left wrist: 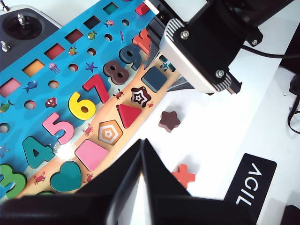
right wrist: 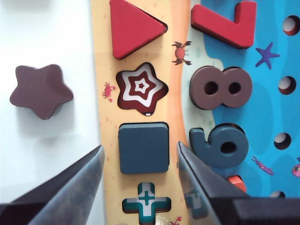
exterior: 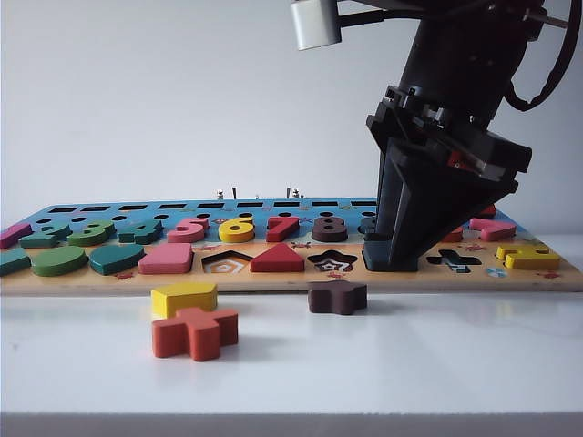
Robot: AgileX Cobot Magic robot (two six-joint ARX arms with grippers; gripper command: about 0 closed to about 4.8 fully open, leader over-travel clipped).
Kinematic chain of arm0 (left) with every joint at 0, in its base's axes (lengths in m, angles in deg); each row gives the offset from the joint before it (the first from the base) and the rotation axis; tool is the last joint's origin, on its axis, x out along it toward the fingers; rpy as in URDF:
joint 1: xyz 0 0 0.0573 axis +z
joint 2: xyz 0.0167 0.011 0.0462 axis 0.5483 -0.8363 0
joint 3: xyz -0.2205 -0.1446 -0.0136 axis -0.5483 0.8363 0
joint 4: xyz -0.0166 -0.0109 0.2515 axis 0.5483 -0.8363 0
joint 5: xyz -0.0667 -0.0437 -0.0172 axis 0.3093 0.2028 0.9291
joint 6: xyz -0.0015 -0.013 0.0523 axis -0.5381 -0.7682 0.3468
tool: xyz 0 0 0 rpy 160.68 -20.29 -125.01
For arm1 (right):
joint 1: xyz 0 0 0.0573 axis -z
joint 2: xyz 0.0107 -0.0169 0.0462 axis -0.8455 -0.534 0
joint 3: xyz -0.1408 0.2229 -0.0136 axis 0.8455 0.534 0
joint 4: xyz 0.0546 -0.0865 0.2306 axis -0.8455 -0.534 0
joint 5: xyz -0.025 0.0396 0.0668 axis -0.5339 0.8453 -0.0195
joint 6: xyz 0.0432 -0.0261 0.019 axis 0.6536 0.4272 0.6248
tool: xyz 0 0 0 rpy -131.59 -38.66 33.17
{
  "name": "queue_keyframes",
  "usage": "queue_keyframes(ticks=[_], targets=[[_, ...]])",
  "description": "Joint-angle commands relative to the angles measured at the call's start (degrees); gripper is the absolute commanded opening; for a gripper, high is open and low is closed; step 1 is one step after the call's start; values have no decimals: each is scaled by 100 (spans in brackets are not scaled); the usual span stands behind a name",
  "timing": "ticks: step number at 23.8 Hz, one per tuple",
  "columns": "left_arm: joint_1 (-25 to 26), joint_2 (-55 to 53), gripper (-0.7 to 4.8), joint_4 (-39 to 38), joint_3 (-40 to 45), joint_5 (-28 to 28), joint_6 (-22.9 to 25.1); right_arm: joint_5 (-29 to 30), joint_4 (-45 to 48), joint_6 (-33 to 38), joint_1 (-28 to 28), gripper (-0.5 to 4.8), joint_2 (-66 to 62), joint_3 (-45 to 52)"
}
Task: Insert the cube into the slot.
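Note:
The cube (right wrist: pixel 143 147), a flat dark navy square with rounded corners, lies level in the slot of the wooden puzzle board (right wrist: pixel 107 122), between the star recess and the cross recess. It covers the slot's floor. My right gripper (right wrist: pixel 139 146) is open, with one finger on each side of the cube and a gap to both. In the exterior view the right gripper (exterior: pixel 396 259) points down onto the board's front strip. From the left wrist view the cube (left wrist: pixel 154 78) shows just below the right arm. My left gripper (left wrist: pixel 142 141) is shut on nothing, above the white table.
A dark brown star piece (exterior: pixel 337 297), a yellow pentagon piece (exterior: pixel 184 298) and an orange cross piece (exterior: pixel 194 331) lie loose on the table in front of the board (exterior: pixel 291 278). A red triangle (right wrist: pixel 133 27) and number pieces fill other recesses. A controller (left wrist: pixel 23 28) sits behind the board.

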Motion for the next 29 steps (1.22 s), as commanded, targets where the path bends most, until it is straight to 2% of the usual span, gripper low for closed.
queue_keyframes(ticks=[1, 9, 12, 15, 21, 22, 24, 29], targets=[[4, 4, 20, 90, -15, 15, 22, 33, 216, 317, -11, 284, 232, -50], [4, 7, 20, 92, -15, 15, 22, -76, 758, 1609, -15, 283, 973, -61], [4, 7, 20, 92, -15, 15, 22, -76, 922, 3121, -11, 264, 1467, -57], [4, 9, 20, 92, -15, 15, 22, -74, 1032, 3829, -9, 226, 1808, -44], [2, 13, 20, 92, -15, 15, 22, -66, 1397, 4118, 142, 130, 2505, 153], [4, 15, 20, 94, -15, 15, 22, -22, 1565, 4118, 256, 65, 2736, 330], [4, 20, 20, 96, -15, 15, 22, 177, 1803, 4144, 498, -6, 3091, 691], [4, 24, 20, 96, -15, 15, 22, 278, 2210, 4579, 890, -7, 3652, 1342]])
